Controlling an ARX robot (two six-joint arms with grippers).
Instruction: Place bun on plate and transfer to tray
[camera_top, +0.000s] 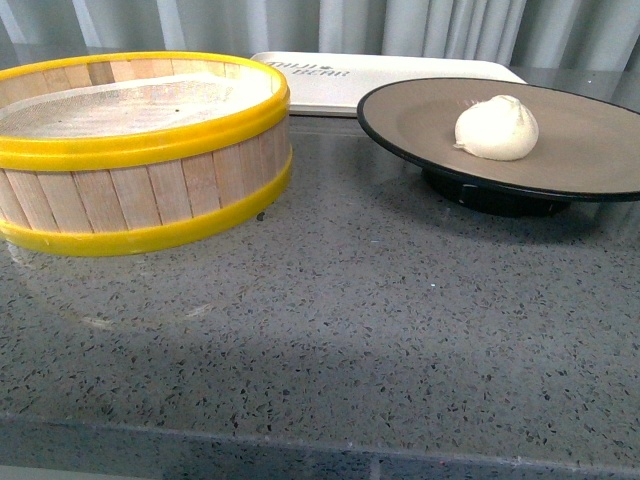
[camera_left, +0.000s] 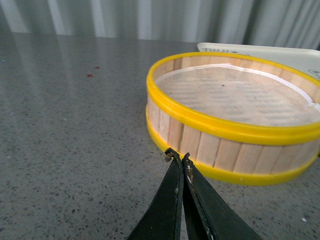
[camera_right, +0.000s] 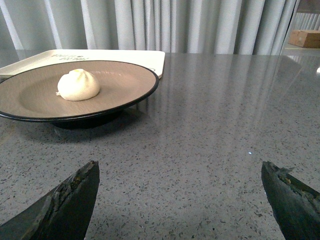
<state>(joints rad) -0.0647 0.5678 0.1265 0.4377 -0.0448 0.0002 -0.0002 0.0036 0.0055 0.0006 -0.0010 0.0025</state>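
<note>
Bun (camera_right: 78, 85) sits on plate (camera_right: 30, 97), well apart from wide-open empty right gripper (camera_right: 179, 166); left gripper (camera_left: 178, 156) closed.

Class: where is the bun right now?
Front view, right side: the bun sits on the plate, right of the steamer, with the tray behind.

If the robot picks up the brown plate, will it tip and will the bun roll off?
The plate looks stiff and probably heavy, so it shouldn't bend. It is wide on a small black foot, so gripping one edge may tilt it. The round bun sits loose on a shallow surface, so it might slide or roll if tilted.
</note>
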